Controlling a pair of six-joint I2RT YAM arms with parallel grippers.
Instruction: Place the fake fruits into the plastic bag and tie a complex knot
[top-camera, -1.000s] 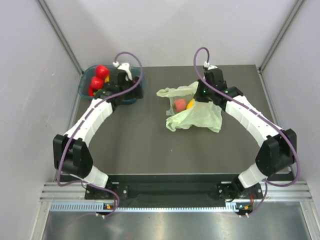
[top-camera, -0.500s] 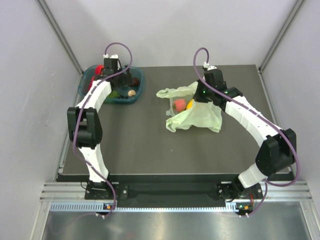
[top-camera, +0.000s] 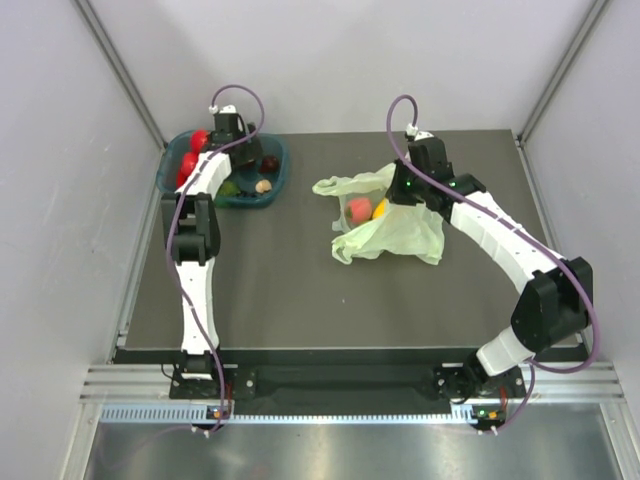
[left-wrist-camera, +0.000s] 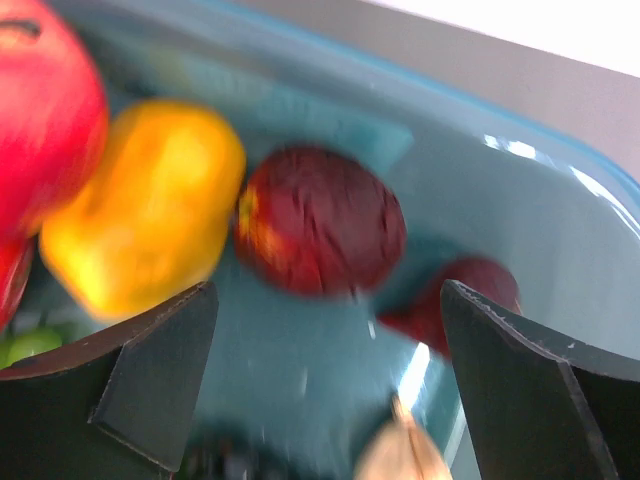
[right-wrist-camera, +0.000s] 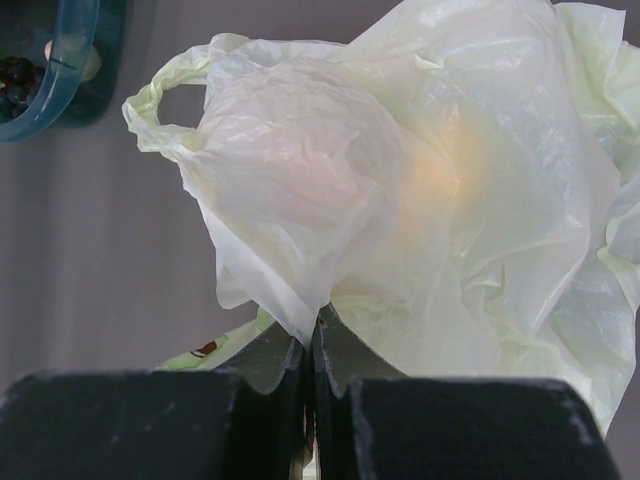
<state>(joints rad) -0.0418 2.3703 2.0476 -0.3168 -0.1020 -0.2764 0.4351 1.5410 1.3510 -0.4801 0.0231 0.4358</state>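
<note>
The pale-green plastic bag (top-camera: 388, 228) lies on the table right of centre, with a pink fruit (top-camera: 358, 210) and an orange one (top-camera: 381, 208) in its open mouth. My right gripper (top-camera: 401, 190) is shut on the bag's edge; in the right wrist view the jaws (right-wrist-camera: 312, 335) pinch a fold of the bag (right-wrist-camera: 430, 200). My left gripper (top-camera: 236, 150) is open over the teal basket (top-camera: 228, 197). In the left wrist view it (left-wrist-camera: 328, 330) is empty, above a dark red fruit (left-wrist-camera: 320, 220), a yellow-orange one (left-wrist-camera: 140, 220) and a red one (left-wrist-camera: 40, 110).
The basket also holds a second dark red fruit (left-wrist-camera: 465, 295), a beige one (left-wrist-camera: 405, 455) and a green one (left-wrist-camera: 25, 345). Its corner shows in the right wrist view (right-wrist-camera: 50, 60). Grey walls close in at the left, back and right.
My left arm has reached down towards the back left, and its gripper has shifted over the basket's middle. The right arm and the bag have not moved.
</note>
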